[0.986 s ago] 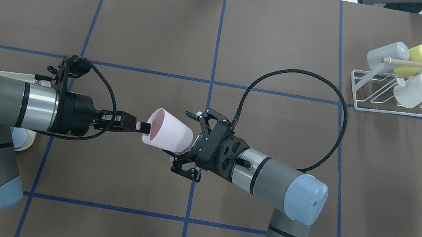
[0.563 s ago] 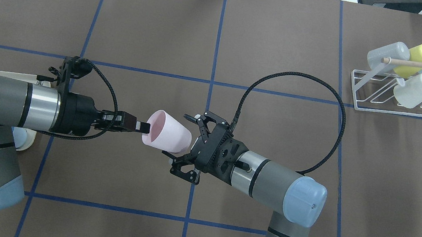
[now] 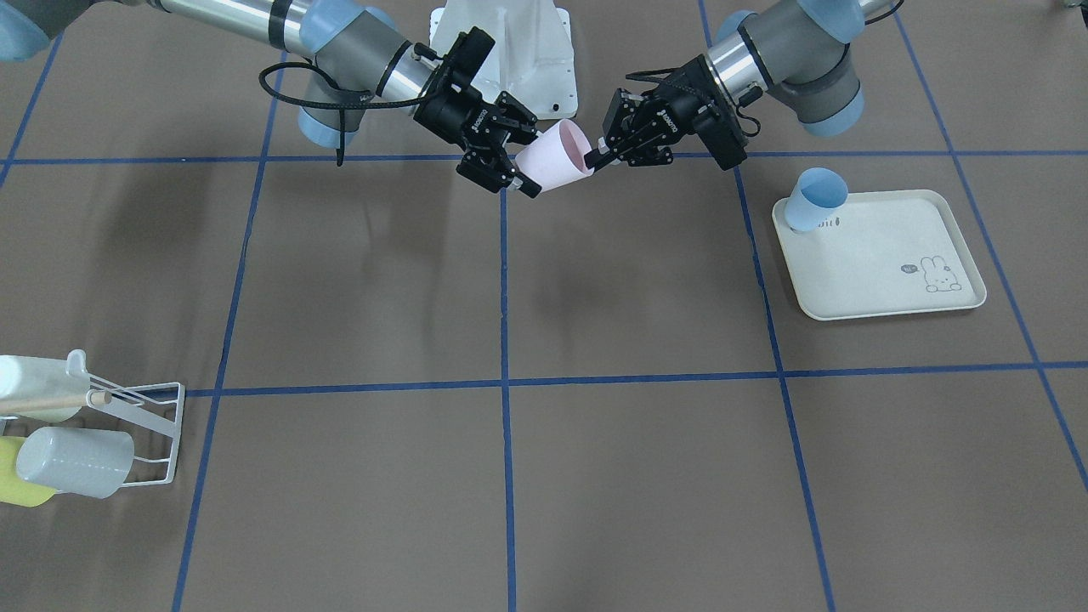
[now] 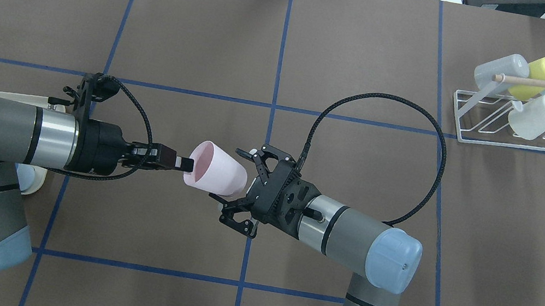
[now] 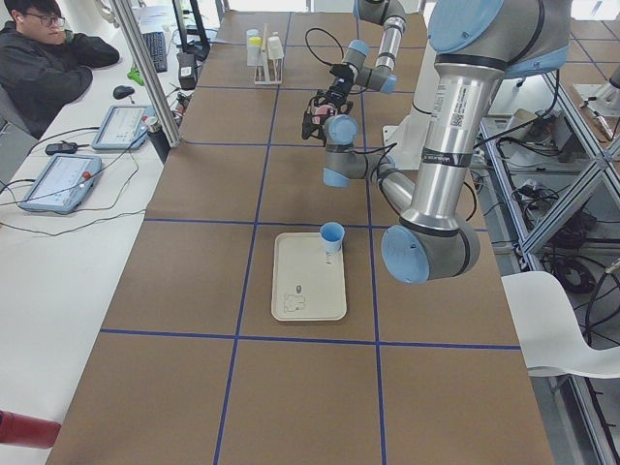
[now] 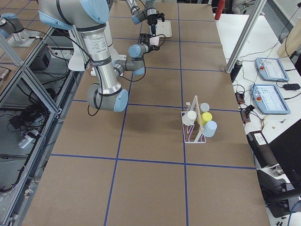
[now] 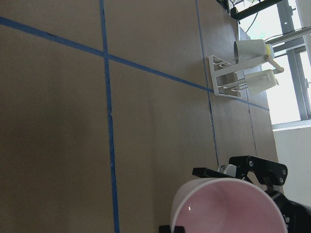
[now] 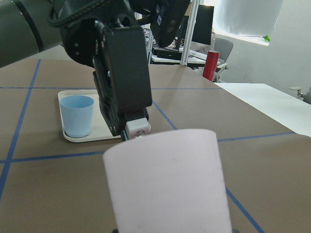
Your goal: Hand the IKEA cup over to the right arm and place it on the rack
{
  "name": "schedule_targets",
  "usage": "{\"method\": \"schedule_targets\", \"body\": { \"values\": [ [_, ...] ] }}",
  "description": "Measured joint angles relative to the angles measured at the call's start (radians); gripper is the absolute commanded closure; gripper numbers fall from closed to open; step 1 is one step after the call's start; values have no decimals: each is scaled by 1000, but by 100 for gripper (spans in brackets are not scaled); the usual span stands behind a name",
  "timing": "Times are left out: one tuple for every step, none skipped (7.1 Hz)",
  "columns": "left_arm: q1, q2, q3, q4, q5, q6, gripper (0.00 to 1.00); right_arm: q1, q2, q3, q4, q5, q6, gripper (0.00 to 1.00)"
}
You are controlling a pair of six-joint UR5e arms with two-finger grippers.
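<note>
The left tool is pinching the rim of the cup, holding it sideways over the table. The right tool is gaping around its base, well apart from the rack

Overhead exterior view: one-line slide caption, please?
Mid-air handover: left hand pinches the pink cup by its rim while the open right hand straddles its base.

Place: robotics lab | seen: blue-taped grid table, teach pendants, aluminium framing, seated person watching
</note>
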Motion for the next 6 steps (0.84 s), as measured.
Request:
{"method": "schedule_targets", "body": {
  "values": [
    [-2, -2, -2, 0, 1, -1, 0, 1, 0, 0, 0, 0, 0, 69],
    [-5, -6, -8, -1, 11, -1, 0, 2, 2, 1, 0, 0, -1, 73],
    [-15, -6, -15, -1, 20, -1, 0, 2, -1, -1, -1, 0, -2, 79],
    [-38, -4, -16, 2, 17, 1, 0, 4, -5, -1, -5, -1, -4, 83],
    [-76, 4, -16, 13, -4, 8, 0, 8, -10, -4, -12, -1, -7, 88],
    [-117, 34, -20, 36, -34, 51, 0, 16, -19, -6, -16, -9, -9, 98]
  ]
}}
